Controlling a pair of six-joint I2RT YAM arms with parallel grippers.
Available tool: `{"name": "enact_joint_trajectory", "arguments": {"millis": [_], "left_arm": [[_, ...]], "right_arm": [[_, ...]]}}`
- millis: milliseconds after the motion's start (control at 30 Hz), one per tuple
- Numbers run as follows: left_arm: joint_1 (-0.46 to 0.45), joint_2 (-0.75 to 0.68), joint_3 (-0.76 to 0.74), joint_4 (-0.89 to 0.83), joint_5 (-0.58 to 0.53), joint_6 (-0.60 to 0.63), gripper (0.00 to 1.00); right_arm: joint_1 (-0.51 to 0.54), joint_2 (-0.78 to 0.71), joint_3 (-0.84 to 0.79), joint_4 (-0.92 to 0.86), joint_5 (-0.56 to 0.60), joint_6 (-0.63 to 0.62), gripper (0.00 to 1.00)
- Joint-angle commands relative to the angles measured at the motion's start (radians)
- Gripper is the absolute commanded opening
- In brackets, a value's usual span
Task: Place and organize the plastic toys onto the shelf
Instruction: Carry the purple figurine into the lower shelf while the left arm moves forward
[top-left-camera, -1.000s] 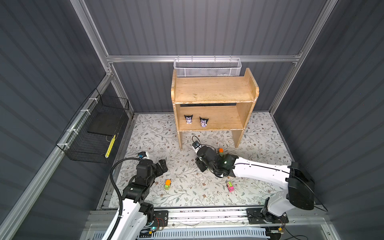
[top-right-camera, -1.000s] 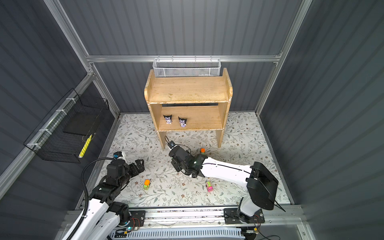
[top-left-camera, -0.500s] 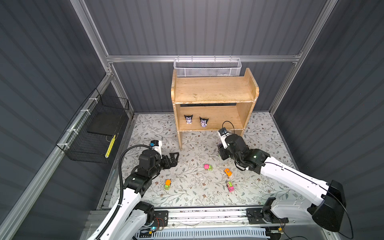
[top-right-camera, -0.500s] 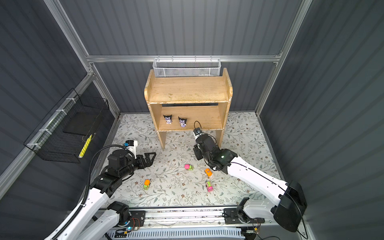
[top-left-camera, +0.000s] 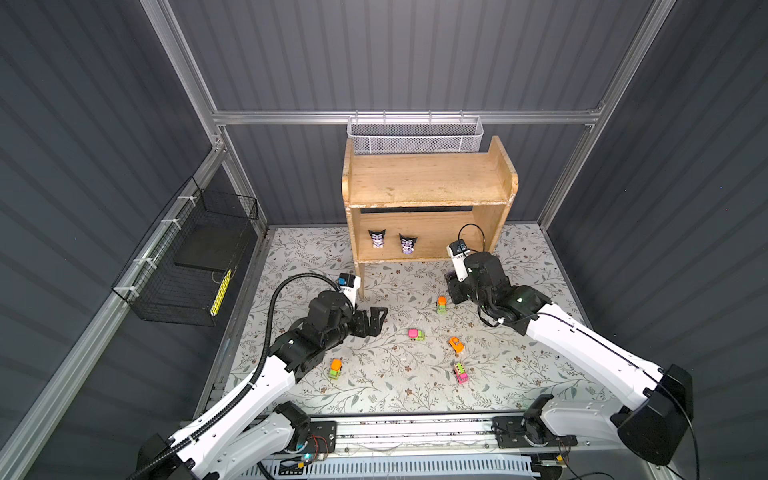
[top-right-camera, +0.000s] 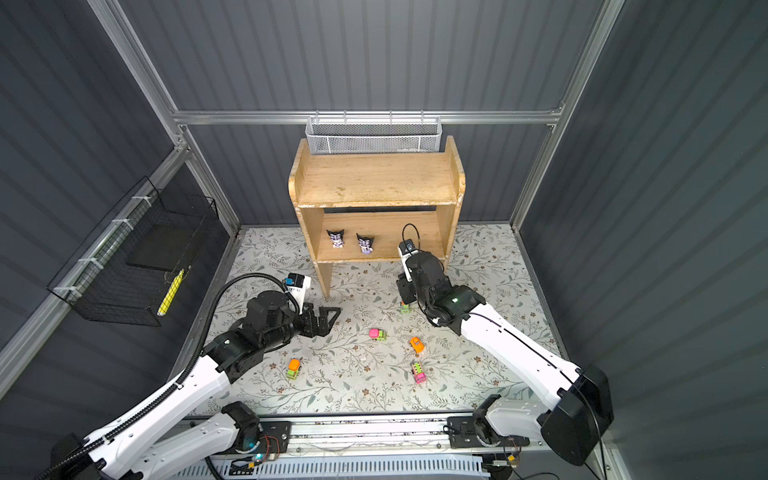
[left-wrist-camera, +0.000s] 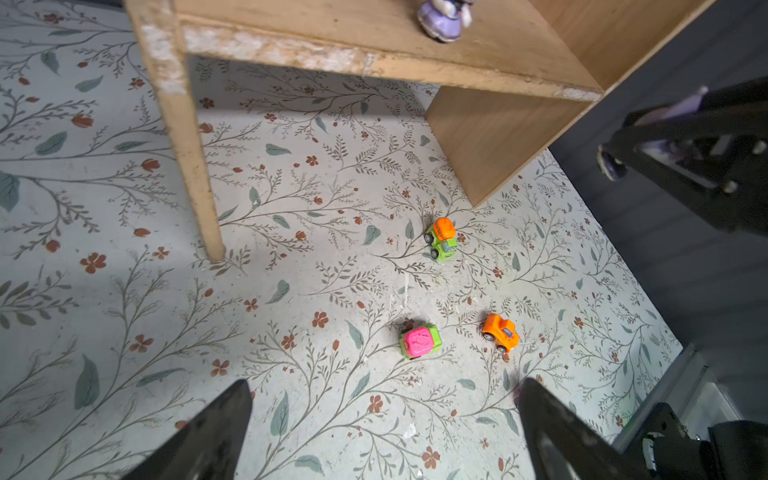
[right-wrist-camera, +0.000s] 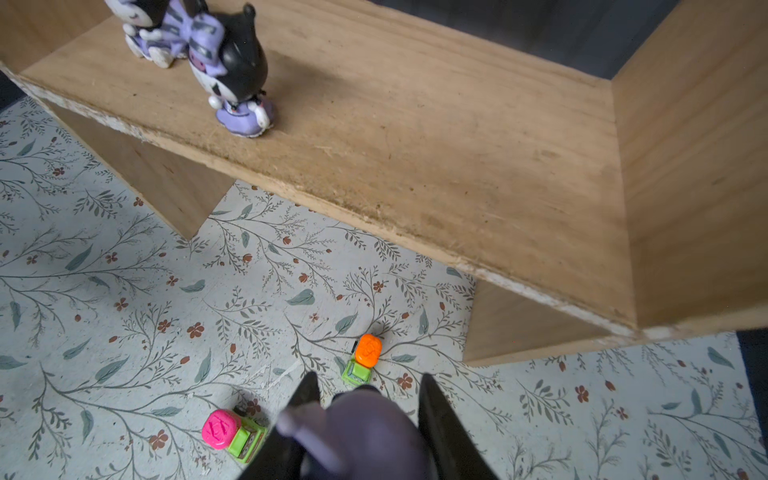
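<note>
Both top views sit high in front of the shelf (top-left-camera: 428, 187), looking steeply down on everything. Left wrist cam hangs low, a bit out from the shelf's front leg. Right wrist cam is close up at its lower tier. Both catch the orange-topped green car (left-wrist-camera: 442, 239) by the shelf.

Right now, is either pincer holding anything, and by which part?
The right pincer is shut on a black-and-lilac figurine; which part is too blurred to tell. The left pincer is open and empty.
</note>
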Motion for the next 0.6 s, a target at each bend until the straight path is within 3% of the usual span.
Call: {"name": "enact_joint_trajectory", "arguments": {"millis": [0, 567], "left_arm": [[-0.051, 0.030, 0.047, 0.020, -0.057, 0.051, 1.00], [-0.081, 0.079, 0.094, 0.022, -0.102, 0.087, 1.00]], "right_arm": [[-0.024, 0.025, 0.049, 0.037, -0.022, -0.025, 0.30], [-0.106, 0.126, 0.082, 0.194, -0.079, -0.017, 0.30]]}}
